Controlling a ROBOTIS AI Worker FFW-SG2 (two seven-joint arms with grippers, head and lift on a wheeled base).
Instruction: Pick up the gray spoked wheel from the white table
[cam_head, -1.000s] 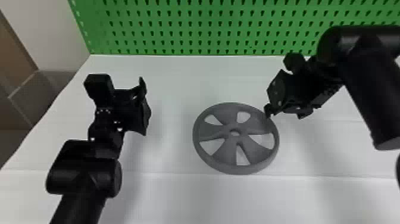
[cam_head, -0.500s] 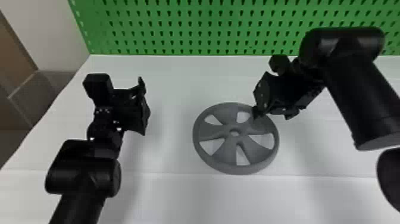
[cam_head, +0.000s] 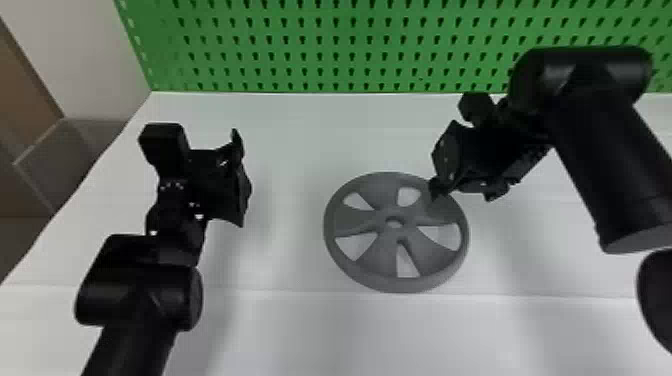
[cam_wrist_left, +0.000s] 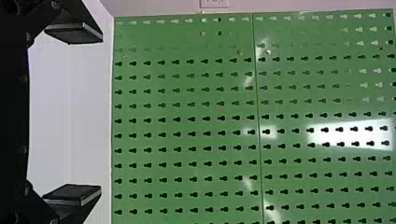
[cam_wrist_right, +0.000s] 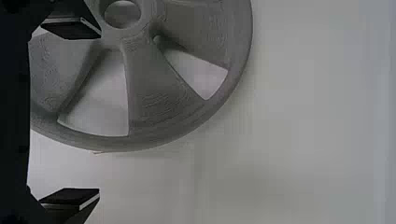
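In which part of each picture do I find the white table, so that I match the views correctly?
Head view: the white table spreads under and around the gray wheel.
Left wrist view: a pale strip beside the green pegboard.
Right wrist view: around the wheel and through its openings.
Landmark: the pegboard, for head and left wrist views.

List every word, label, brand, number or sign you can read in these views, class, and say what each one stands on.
None can be read.
Pale wall plate by the green pegboard, left wrist view: small marks, too small to tell whether they are text.
Gray spoked wheel: no readable text.
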